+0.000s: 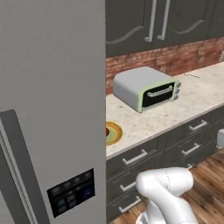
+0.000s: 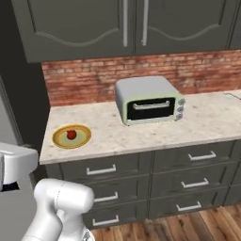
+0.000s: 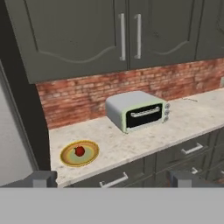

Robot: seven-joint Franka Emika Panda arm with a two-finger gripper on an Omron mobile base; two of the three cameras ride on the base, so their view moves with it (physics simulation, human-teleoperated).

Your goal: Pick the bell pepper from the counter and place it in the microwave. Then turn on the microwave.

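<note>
Hanging well back from the counter [image 3: 131, 144], the gripper [image 3: 111, 178] has its two fingertips [image 3: 41, 178] spread as wide as they go, with nothing between them. The counter edge lies beyond the tips, so no contact with anything yet.

Taking the toaster oven [image 3: 138, 111] as landmark: the pepper [image 3: 79, 151] sits on the plate [image 3: 89, 157] on the counter, to the left of the toaster oven and nearer the front edge, well apart from it. In the right base view the pepper [image 2: 71, 134] lies close to the middle of the plate [image 2: 82, 139], and the plate is near the left end of the counter [image 2: 141, 136], just beside the tall grey fridge side [image 1: 52, 87]. In the left base view that fridge side hides most of the plate [image 1: 114, 132] and all but a sliver of the pepper.

From the gripper, the pepper lies ahead, lower, and left of the midline between the tips, closer to the left fingertip's line than the right. The pepper is roundish, so no long axis matters; any jaw angle would probably serve. The coming move seems to call for a reach forward and leftward, then down over the plate. The fridge side standing close left of the plate looks like the main thing to clear. No microwave is identifiable here.
</note>
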